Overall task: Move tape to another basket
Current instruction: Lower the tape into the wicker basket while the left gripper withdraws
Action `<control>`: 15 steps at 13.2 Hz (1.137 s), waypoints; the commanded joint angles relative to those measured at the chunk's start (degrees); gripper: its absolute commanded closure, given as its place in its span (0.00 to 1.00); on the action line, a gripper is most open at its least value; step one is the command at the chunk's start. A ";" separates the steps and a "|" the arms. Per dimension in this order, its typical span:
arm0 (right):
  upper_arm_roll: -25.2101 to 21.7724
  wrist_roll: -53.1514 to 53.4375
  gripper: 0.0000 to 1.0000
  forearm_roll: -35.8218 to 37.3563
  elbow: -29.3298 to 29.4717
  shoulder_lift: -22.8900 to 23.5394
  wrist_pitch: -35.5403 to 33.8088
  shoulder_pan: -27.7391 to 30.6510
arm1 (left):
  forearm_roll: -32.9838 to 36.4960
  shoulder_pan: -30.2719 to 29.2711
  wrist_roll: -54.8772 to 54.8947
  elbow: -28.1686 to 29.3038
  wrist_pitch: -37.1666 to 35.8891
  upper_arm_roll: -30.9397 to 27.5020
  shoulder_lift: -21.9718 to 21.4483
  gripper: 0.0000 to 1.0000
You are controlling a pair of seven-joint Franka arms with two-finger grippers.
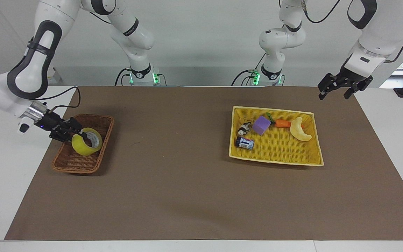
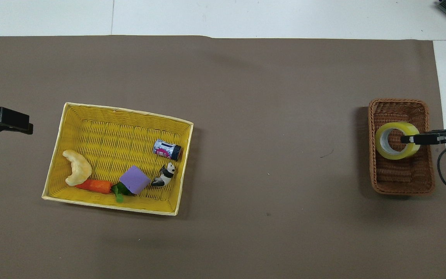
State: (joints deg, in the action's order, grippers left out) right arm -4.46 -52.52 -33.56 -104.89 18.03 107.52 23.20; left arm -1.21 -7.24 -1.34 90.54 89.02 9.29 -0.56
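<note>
The yellow tape roll point(image 1: 79, 148) sits tilted inside the small brown wicker basket point(image 1: 79, 168) at the right arm's end of the table. My right gripper point(image 1: 82, 135) is shut on the roll's wall, with one finger through its core. In the overhead view the tape point(image 2: 385, 149) lies in the middle of the basket point(image 2: 401, 183) with the right gripper point(image 2: 405, 138) on its rim. I cannot tell whether the roll rests on the basket's floor. My left gripper point(image 1: 334, 95) is open and empty, raised over the mat near the left arm's end; it also shows in the overhead view point(image 2: 26, 126).
A large yellow woven basket point(image 1: 275, 159) holds a pale crescent toy point(image 1: 300, 130), a carrot point(image 1: 282, 123), a purple cube point(image 1: 261, 125), a panda figure point(image 1: 244, 129) and a small can point(image 1: 245, 142). A brown mat point(image 1: 173, 182) covers the table.
</note>
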 commanded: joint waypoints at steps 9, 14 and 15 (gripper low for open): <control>0.42 14.86 0.00 12.96 7.41 -0.89 9.29 -9.12 | 1.29 9.17 -0.07 -1.60 -1.57 -9.20 0.65 0.00; 0.60 37.44 0.00 28.09 8.74 -5.45 9.82 -17.29 | 1.12 9.43 -0.41 -1.68 -0.87 -9.47 0.65 0.00; 0.60 41.84 0.00 30.81 8.56 -6.77 9.21 -19.57 | 1.21 10.04 0.62 -1.69 -0.87 -9.38 0.56 0.00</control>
State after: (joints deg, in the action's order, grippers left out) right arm -3.96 -17.56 -6.98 -95.36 13.75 117.05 6.15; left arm -1.16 1.10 -1.25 90.30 88.51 0.65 -0.55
